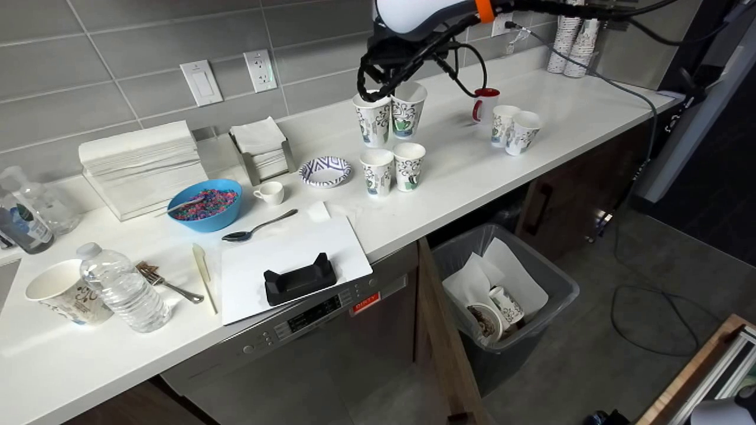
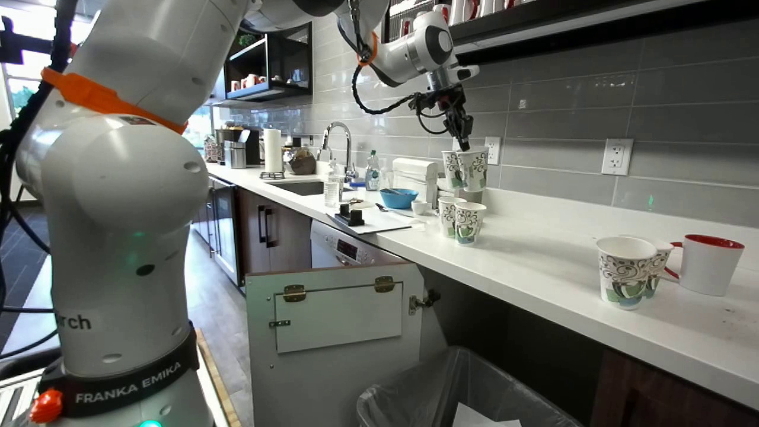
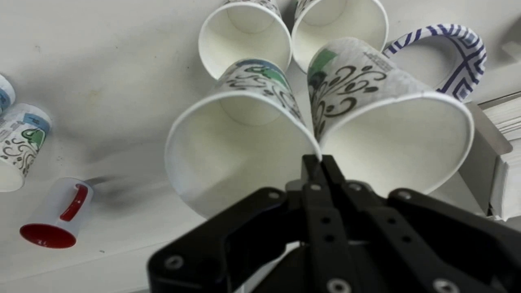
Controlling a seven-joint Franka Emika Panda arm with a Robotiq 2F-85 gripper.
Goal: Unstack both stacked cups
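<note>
My gripper (image 3: 320,160) is shut on the touching rims of two white patterned paper cups, one cup on each side of the fingers. In the wrist view these are the left held cup (image 3: 232,134) and the right held cup (image 3: 390,138). They hang above the counter in an exterior view, the held cups (image 2: 475,171) just under the fingertips (image 2: 465,146). Below and in front, two cups (image 1: 378,171) (image 1: 409,166) stand upright side by side. Another pair of cups (image 1: 502,126) (image 1: 522,134) stands farther along the counter. Cables partly hide the fingers in an exterior view.
A red and white mug (image 1: 485,107) stands near the far pair. A blue-patterned bowl (image 1: 325,172) and napkin holder (image 1: 263,150) lie beside the held cups. The tiled wall (image 1: 328,47) is close behind. An open bin (image 1: 502,295) is below the counter edge.
</note>
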